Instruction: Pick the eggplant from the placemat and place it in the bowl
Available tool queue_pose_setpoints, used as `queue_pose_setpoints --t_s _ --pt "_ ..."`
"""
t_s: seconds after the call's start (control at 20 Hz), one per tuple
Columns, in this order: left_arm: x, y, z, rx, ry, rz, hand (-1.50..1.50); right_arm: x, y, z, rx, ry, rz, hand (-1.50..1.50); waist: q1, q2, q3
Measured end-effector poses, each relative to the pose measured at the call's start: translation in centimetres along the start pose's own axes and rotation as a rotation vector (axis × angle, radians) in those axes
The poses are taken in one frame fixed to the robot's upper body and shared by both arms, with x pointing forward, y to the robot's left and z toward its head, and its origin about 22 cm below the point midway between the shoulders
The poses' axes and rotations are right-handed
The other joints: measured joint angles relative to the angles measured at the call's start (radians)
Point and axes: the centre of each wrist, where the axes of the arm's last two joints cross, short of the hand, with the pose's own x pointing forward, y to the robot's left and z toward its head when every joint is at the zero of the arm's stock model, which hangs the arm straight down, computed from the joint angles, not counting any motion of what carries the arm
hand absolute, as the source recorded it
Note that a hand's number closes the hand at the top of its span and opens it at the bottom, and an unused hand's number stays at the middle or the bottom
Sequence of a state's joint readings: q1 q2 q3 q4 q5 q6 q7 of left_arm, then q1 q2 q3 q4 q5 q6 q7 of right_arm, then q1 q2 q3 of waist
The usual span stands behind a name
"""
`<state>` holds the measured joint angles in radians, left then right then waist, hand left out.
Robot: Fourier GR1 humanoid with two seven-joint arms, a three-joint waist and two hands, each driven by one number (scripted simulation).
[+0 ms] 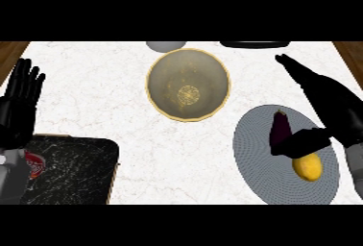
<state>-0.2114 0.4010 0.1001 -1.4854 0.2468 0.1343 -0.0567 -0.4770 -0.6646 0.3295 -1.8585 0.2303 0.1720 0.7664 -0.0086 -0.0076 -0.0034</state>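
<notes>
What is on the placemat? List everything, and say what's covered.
On the placemat lie an eggplant and a yellow fruit. The right robot hand hangs over them; its thumb hides the eggplant's lower end, its palm the mat's right edge.

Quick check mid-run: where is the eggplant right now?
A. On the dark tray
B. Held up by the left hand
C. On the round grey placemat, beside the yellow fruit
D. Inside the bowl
C: the eggplant lies on the placemat just above the yellow fruit, with the right hand reaching its thumb across its lower end.
</notes>
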Motion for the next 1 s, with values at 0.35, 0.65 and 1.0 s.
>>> queue_pose_setpoints --t_s 0.35,0.65,1.0 --pt "0.7 0.4 -0.5 -0.009 -0.003 0.007 0.0 0.5 -3.0 -0.2 0.263 0.088 0.144 -1.5 0.008 0.004 0.001" --pt "1.0 0.4 -0.8 -0.008 -0.006 0.004 0.0 -0.4 -4.0 -0.8 0.359 0.125 0.171 -1.5 0.009 0.006 0.002" --pt "0.7 -0.1 -0.3 -0.014 0.0 0.012 0.0 -2.0 -2.9 -2.2 0.408 0.178 0.189 -1.5 0.012 0.007 0.003"
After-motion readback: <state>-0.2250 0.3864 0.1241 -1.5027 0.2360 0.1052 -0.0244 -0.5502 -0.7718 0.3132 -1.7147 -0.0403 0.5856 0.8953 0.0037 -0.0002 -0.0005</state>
